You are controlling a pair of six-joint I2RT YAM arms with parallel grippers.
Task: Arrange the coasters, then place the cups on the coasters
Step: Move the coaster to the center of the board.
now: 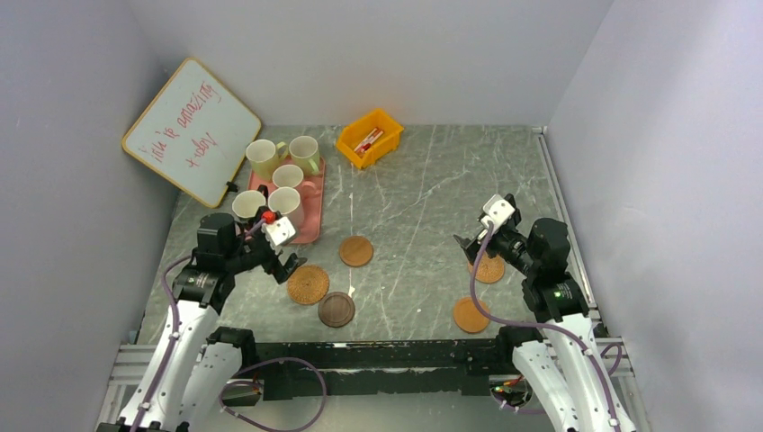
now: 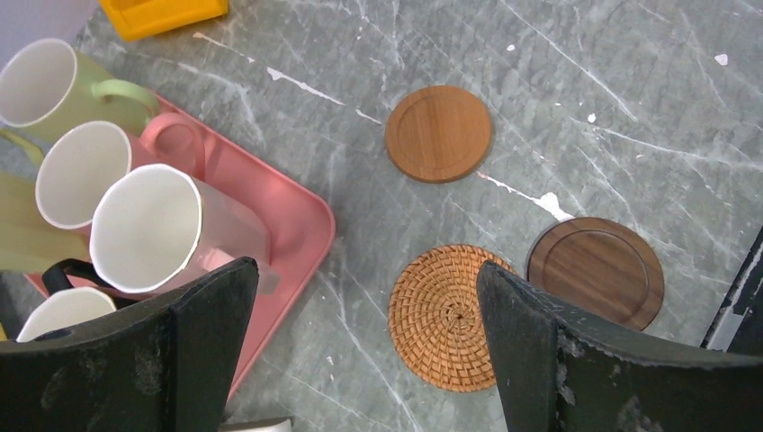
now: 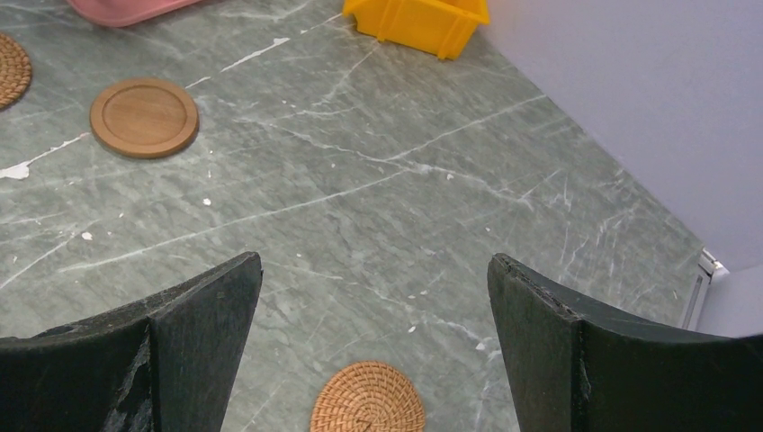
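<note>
Several cups stand on a pink tray (image 1: pixel 310 223): two pale green (image 1: pixel 263 157) (image 1: pixel 304 153), two pale pink (image 1: pixel 288 176) (image 1: pixel 284 202) and a white one with a black handle (image 1: pixel 249 205). Left of centre lie a plain orange-brown coaster (image 1: pixel 356 250), a woven coaster (image 1: pixel 308 284) and a dark brown coaster (image 1: pixel 336 309). My left gripper (image 1: pixel 286 261) hangs open beside the tray, above the woven coaster (image 2: pixel 445 315), with nothing between its fingers. On the right lie a second woven coaster (image 3: pixel 369 398) and a plain one (image 1: pixel 470 315). My right gripper (image 1: pixel 472 252) is open and empty above that woven coaster.
A yellow bin (image 1: pixel 369 137) holding small items sits at the back centre. A whiteboard (image 1: pixel 191 130) leans against the left wall behind the tray. Walls close in the table on the left, back and right.
</note>
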